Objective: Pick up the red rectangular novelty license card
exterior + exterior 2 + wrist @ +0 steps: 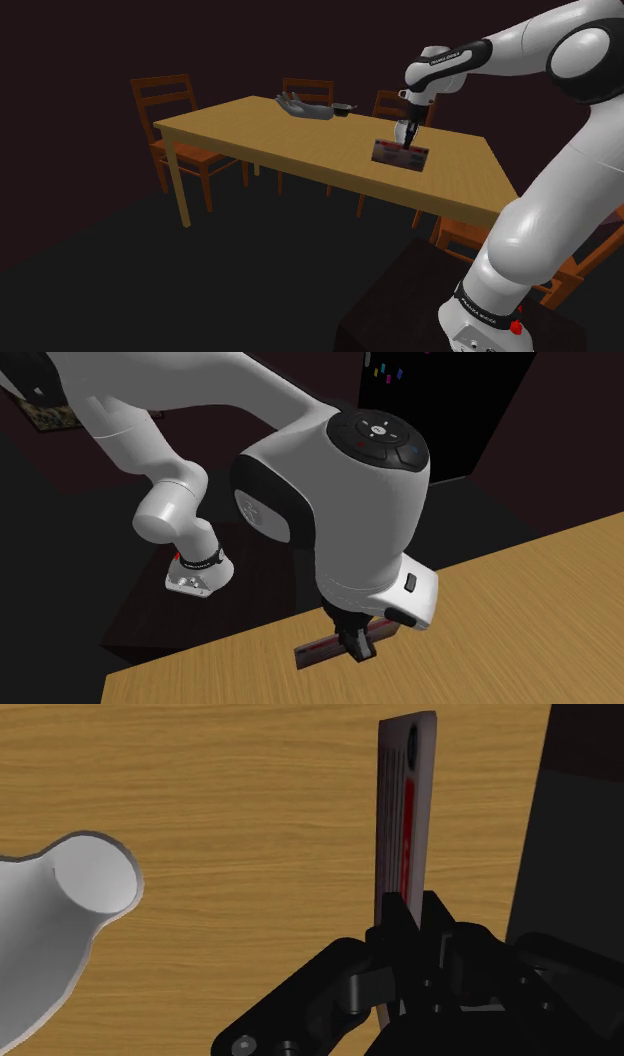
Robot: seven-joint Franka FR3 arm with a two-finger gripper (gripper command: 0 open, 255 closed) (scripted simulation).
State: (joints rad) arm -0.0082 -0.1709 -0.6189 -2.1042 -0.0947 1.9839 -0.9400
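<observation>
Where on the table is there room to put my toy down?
The big bare stretch of table from the shoulder view's left corner to the red card. It's crowded at the far edge by the grey hand-shaped thing and small dark object, and where the gripper clasps the card.

Shoulder view is dim af: the long light-brown wooden table (290,140) is the one properly lit patch, floor & bg nearly black, wooden chairs (162,85) just murky brown. Second exterior view: glossy white arm shell (350,502) gets soft highlights, from above I think. Wrist view's brightest, w/ flat even light and sharp grain. The black gripper (412,909) is a dark blob there, and the red rectangular card w/ grey border (405,794) looks dull.
</observation>
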